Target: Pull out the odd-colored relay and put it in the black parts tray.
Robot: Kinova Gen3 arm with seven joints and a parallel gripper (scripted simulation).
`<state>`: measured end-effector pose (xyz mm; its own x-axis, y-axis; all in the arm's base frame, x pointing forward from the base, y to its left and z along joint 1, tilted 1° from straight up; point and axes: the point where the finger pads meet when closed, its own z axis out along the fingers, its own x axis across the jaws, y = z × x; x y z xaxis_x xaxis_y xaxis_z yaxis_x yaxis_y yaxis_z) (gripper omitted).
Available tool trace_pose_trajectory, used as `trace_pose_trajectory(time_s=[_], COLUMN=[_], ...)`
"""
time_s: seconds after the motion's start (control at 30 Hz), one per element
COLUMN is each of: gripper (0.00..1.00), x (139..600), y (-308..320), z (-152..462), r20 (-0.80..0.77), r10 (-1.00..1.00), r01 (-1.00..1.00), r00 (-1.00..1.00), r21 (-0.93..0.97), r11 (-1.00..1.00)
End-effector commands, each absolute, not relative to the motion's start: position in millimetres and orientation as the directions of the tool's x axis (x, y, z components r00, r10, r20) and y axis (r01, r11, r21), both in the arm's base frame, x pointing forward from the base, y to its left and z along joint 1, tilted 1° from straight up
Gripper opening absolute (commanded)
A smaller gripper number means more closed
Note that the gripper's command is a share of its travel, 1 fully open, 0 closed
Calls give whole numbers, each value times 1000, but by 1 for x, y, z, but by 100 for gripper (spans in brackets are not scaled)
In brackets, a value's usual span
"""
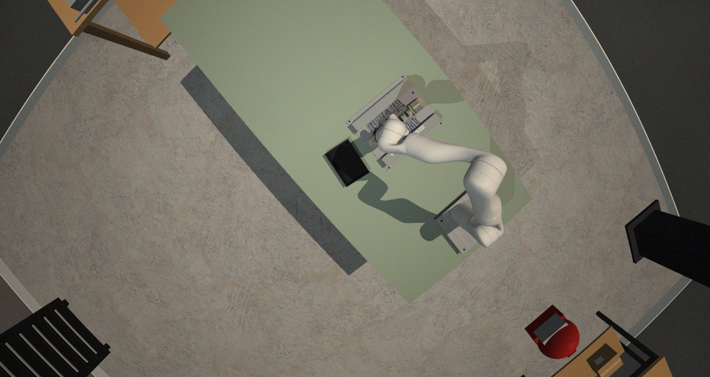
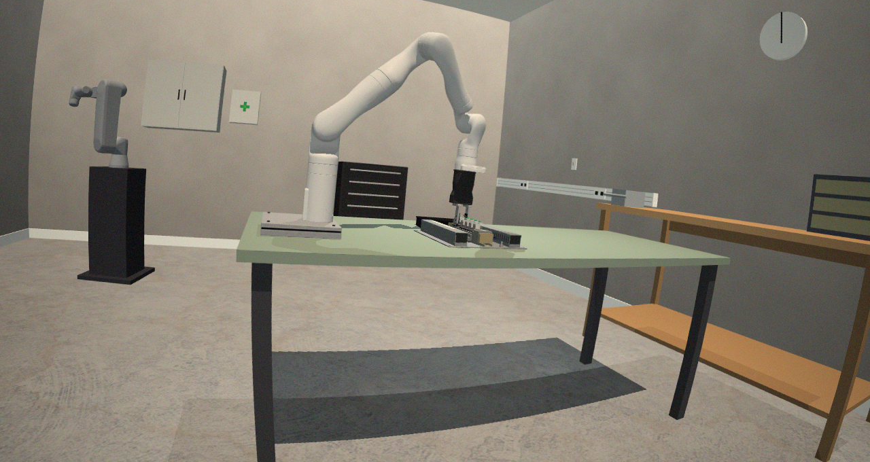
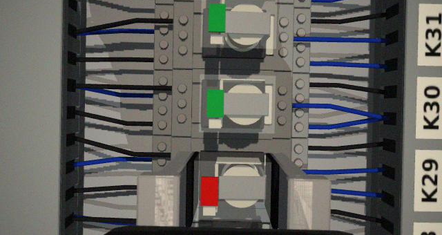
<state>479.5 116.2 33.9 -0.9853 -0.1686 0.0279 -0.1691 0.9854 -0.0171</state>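
The relay panel [image 1: 406,90] [image 2: 442,232] [image 3: 31,107] lies on the green table and looks flat in the exterior view. My gripper [image 2: 462,216] [image 3: 231,178] is shut on the red-button relay [image 3: 242,190], a clear-cased relay beside the K29 label, with one finger on each side. The relay is in line with the row of sockets; its base is hidden, so I cannot tell how far it sits in its socket. Two green-button relays, one [image 3: 246,104] beside K30 and one [image 3: 248,22] beside K31, stand in their sockets. The black parts tray [image 1: 346,163] [image 2: 423,218] is beside the panel.
Dark slotted wire ducts [image 3: 72,100] [image 3: 390,124] flank the relay row, with black and blue wires running into them. The arm's base plate [image 1: 461,235] [image 2: 298,223] stands on the table [image 1: 298,52] [image 2: 584,240]. The arm covers part of the panel in the top view.
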Motion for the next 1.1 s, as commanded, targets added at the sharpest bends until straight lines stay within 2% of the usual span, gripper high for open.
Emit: trace_pose_trajectory(time_s=[0.0, 0.83, 1.07], gripper=[0, 0, 0], x=[480, 481, 482], y=[116, 117, 116], z=[35, 35, 35], r20=[35, 66, 16], r10=[-169, -168, -169], r01=[-169, -169, -169], r00=[-985, -984, -986], r21=[-17, -17, -18], r11=[985, 985, 985])
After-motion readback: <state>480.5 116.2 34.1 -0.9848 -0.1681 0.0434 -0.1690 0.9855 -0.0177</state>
